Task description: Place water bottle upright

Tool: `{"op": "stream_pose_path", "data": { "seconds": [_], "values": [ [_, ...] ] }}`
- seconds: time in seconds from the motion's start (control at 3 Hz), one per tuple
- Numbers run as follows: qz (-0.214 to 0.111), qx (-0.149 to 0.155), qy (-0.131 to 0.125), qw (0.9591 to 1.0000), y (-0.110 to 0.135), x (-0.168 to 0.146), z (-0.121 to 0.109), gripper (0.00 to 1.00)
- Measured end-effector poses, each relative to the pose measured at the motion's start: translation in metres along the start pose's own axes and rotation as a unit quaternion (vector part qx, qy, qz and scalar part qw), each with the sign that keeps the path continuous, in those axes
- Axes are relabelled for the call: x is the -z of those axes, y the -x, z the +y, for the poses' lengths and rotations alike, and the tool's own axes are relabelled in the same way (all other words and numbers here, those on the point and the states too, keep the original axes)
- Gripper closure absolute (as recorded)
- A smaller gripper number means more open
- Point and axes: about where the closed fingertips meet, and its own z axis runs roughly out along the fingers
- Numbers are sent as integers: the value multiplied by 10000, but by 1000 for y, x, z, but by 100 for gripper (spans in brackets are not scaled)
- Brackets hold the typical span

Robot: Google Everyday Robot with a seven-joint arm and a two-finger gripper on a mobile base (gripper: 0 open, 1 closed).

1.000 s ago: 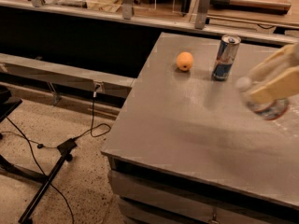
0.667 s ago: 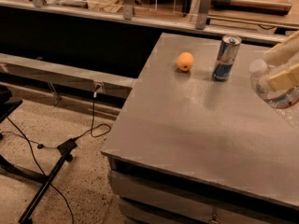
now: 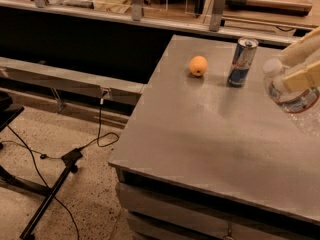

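The water bottle point(image 3: 291, 98) is clear plastic with a white cap point(image 3: 272, 67) and a red, white and blue-green label band. It hangs tilted above the right side of the grey table point(image 3: 210, 134), cap toward the upper left, partly cut off by the right edge of the camera view. My gripper point(image 3: 301, 67) reaches in from the right edge. Its cream fingers point(image 3: 303, 77) are shut on the bottle's upper part, just below the cap.
A blue-and-silver drink can point(image 3: 242, 62) stands upright at the back of the table, just left of the bottle. An orange fruit point(image 3: 198, 65) lies left of the can. A railing and shelves run behind the table. Cables and a stand lie on the floor at left.
My gripper has carried the bottle upward. The bottle's cap end now points more upward. The can and the orange have not moved.
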Motion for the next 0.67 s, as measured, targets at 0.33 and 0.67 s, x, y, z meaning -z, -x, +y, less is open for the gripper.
{"op": "stream_pose_path", "data": {
  "seconds": [0.33,0.67],
  "values": [
    [-1103,-108,441,9929,5,-2,-12,100],
    [-2376,-108,786,9681,21,2,-17,100]
  ]
}}
